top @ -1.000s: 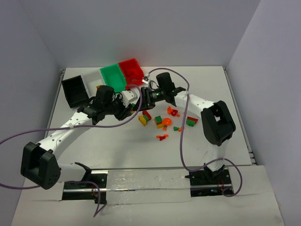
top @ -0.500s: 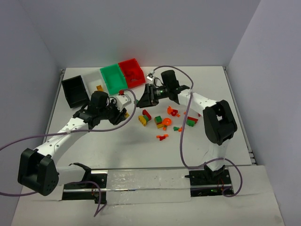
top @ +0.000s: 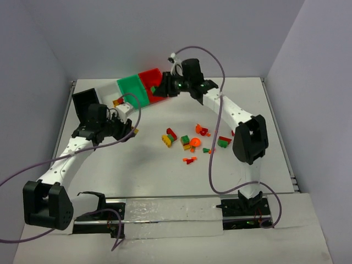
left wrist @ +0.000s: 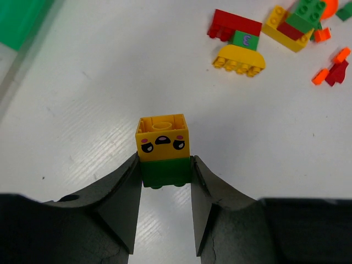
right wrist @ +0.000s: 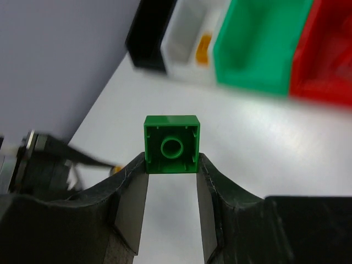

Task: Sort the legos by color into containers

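My left gripper (left wrist: 164,166) is shut on a small stack, a yellow face brick on a green brick (left wrist: 163,147), held well above the table; in the top view the left gripper (top: 132,131) sits left of the loose legos (top: 192,140). My right gripper (right wrist: 171,164) is shut on a green brick (right wrist: 171,144), raised at the back; in the top view the right gripper (top: 157,91) hovers over the red bin (top: 149,78). The white bin (right wrist: 186,34) holds an orange piece (right wrist: 204,48). The black bin (top: 83,102) stands far left.
Red, yellow, green and orange pieces (left wrist: 258,38) lie scattered mid-table. The four bins stand in a row at the back left. Purple cables loop from both arms. Walls close the table at the back and sides.
The two grippers, close together a second ago, have parted. My left arm swung left with the yellow-green stack. My right arm rose and went back toward the bins with the green brick.
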`<action>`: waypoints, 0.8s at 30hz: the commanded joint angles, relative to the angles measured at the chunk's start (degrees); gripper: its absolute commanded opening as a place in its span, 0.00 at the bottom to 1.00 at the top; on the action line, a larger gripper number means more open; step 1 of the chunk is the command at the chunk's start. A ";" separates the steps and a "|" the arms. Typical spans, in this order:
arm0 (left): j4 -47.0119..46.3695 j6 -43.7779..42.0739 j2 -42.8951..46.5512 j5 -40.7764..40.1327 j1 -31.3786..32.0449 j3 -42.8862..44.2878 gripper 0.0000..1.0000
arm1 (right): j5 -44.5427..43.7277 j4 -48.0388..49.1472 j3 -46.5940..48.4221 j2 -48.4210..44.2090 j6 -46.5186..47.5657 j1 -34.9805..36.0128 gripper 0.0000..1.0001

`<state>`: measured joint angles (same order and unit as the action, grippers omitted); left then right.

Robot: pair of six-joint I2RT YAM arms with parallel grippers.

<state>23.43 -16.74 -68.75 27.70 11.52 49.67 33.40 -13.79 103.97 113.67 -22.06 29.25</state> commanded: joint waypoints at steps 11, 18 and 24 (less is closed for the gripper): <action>0.01 12.73 -0.74 18.26 -16.91 6.85 0.00 | -27.43 11.25 26.21 22.69 15.86 9.84 0.00; -1.02 13.42 -0.06 17.64 -17.41 6.77 0.00 | -30.73 20.54 29.14 30.10 15.02 11.11 0.02; -2.32 14.54 0.55 17.39 -17.58 6.85 0.00 | -33.32 24.58 31.38 34.94 13.89 11.36 0.56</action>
<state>24.25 -3.40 -69.34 43.27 -5.48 54.26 3.00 2.10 131.40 146.57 -7.79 40.27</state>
